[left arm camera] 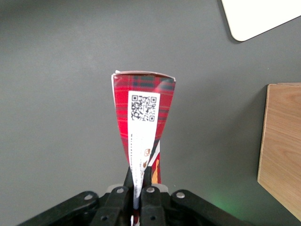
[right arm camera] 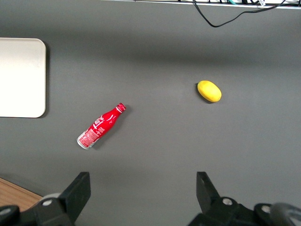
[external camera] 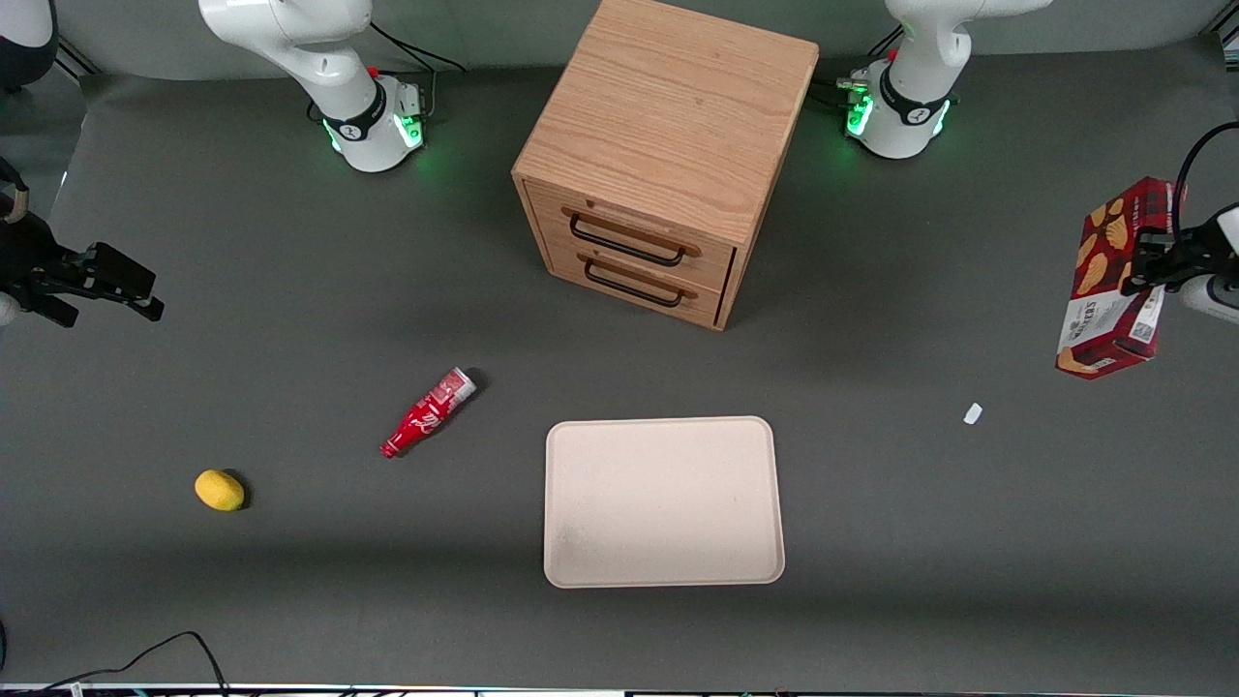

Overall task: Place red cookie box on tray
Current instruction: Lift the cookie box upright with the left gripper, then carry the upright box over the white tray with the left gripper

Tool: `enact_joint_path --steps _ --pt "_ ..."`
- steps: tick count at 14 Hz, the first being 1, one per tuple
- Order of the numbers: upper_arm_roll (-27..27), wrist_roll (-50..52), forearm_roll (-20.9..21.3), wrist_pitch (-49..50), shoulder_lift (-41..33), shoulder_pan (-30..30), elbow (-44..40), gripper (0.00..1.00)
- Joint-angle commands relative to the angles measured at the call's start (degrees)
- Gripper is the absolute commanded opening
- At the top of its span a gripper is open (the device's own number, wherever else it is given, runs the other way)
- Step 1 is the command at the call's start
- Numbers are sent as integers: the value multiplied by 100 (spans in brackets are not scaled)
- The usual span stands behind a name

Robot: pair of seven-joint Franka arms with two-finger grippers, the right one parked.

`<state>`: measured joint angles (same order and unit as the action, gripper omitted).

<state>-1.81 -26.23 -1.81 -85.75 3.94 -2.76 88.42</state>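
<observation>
Lying toward the parked arm's end of the table are a lemon [external camera: 220, 490] and a red bottle [external camera: 427, 413]. Mid-table sits the tray [external camera: 663, 501], nearer the front camera than the wooden drawer cabinet [external camera: 660, 155]. Toward the working arm's end, the gripper [external camera: 1150, 263] is clamped on the red cookie box [external camera: 1111, 281], held above the table, well apart from the tray.
</observation>
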Motion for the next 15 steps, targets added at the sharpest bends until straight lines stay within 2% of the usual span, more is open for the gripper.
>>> enact_joint_path --steps 1,4,7,9,12,15 --pt "66 154 154 181 63 57 -212 0" --pt "452 766 172 198 46 65 -255 0" --pt "1023 1976 198 207 185 187 -509 0" --pt "1270 2796 234 129 702 451 -1009 0" --pt "1315 3816 225 -90 1773 1074 -2010 0" --pt "1315 3906 225 -607 2636 1523 -2689 0"
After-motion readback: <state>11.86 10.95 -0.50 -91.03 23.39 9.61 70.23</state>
